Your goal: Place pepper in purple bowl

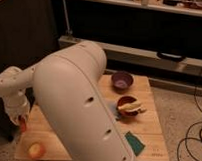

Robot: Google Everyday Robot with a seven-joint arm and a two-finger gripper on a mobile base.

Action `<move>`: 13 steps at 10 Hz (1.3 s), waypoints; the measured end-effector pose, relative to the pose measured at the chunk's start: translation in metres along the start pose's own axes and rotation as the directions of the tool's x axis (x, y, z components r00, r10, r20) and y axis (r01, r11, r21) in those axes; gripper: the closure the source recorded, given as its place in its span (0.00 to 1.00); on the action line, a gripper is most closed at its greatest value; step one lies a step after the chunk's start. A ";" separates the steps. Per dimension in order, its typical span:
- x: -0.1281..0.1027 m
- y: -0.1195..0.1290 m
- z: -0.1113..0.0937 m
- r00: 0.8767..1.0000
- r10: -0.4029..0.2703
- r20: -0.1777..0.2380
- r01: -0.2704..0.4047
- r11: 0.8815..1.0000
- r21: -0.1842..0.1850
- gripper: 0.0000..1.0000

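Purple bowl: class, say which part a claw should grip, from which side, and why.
Probably the rim of the purple bowl, from above: it sits upright and open, its wall round. The red bowl stands close in front, so take the far edge. The claw hangs at the left edge of the table.

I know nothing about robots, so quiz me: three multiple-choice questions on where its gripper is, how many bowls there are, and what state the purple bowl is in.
1. The gripper is: A above the shelf; B by the left edge of the table; C on the floor.
2. Bowls on the table: A one; B two; C four.
3. The purple bowl is: A empty; B brimful; C overturned.
Answers: 1 B, it hangs low at the left edge. 2 B, the purple bowl and the red bowl. 3 A, its violet inside shows bare.
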 end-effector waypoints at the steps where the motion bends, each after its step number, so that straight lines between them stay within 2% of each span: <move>1: -0.001 0.000 -0.021 1.000 -0.006 0.024 0.007 1.000 -0.014 1.00; 3: -0.007 -0.023 -0.074 0.997 0.005 0.076 -0.003 1.000 -0.030 1.00; 4: -0.012 -0.039 -0.091 0.995 0.021 0.096 -0.018 0.999 -0.036 1.00; 6: -0.024 -0.097 -0.122 0.986 0.094 0.140 -0.090 0.995 -0.033 1.00; 8: -0.026 -0.148 -0.140 0.972 0.160 0.173 -0.157 0.987 -0.032 1.00; 9: -0.023 -0.187 -0.152 0.959 0.207 0.195 -0.205 0.978 -0.031 1.00; 11: -0.013 -0.247 -0.170 0.932 0.284 0.225 -0.284 0.958 -0.035 1.00; 13: 0.006 -0.307 -0.189 0.895 0.364 0.257 -0.365 0.930 -0.045 1.00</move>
